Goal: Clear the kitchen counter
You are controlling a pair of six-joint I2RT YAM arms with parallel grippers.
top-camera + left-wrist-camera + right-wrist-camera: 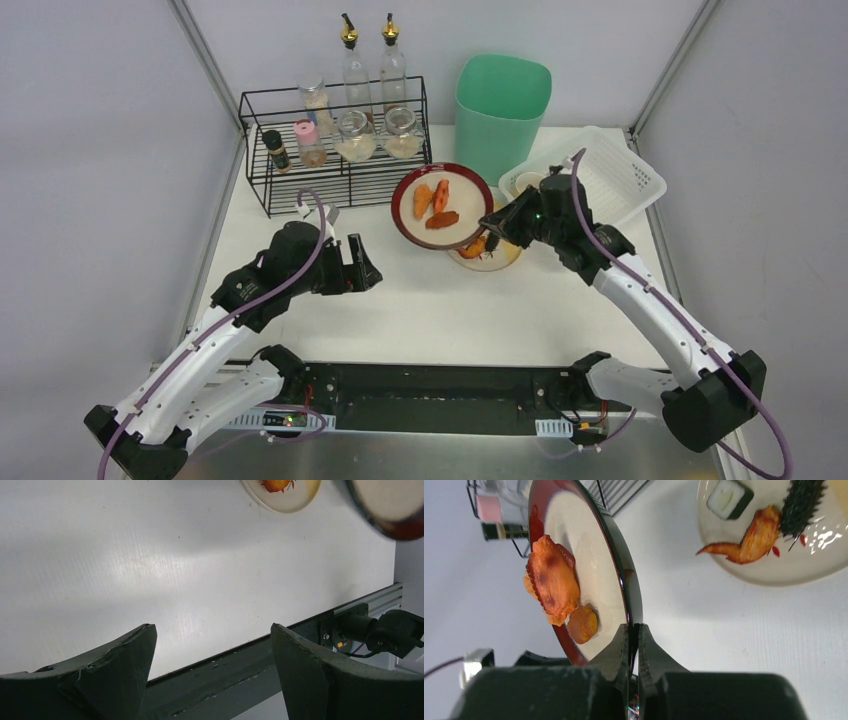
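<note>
Above the white kitchen counter (430,310) my right gripper (490,222) (633,626) is shut on the near rim of a red-rimmed plate (397,208) (594,550). The plate is tilted and carries orange food pieces (441,195) (551,580). Just beside and partly under it, a cream plate (505,258) (769,572) lies on the counter with a sushi roll (729,497), a chicken wing and a black spiky piece. My left gripper (362,263) (210,626) hangs open over the counter's left middle with nothing between its fingers.
A black wire rack (335,150) with jars and two oil bottles stands at the back left. A green bin (500,110) is at the back centre. A white mesh basket (610,175) sits at the back right. Grey walls close both sides.
</note>
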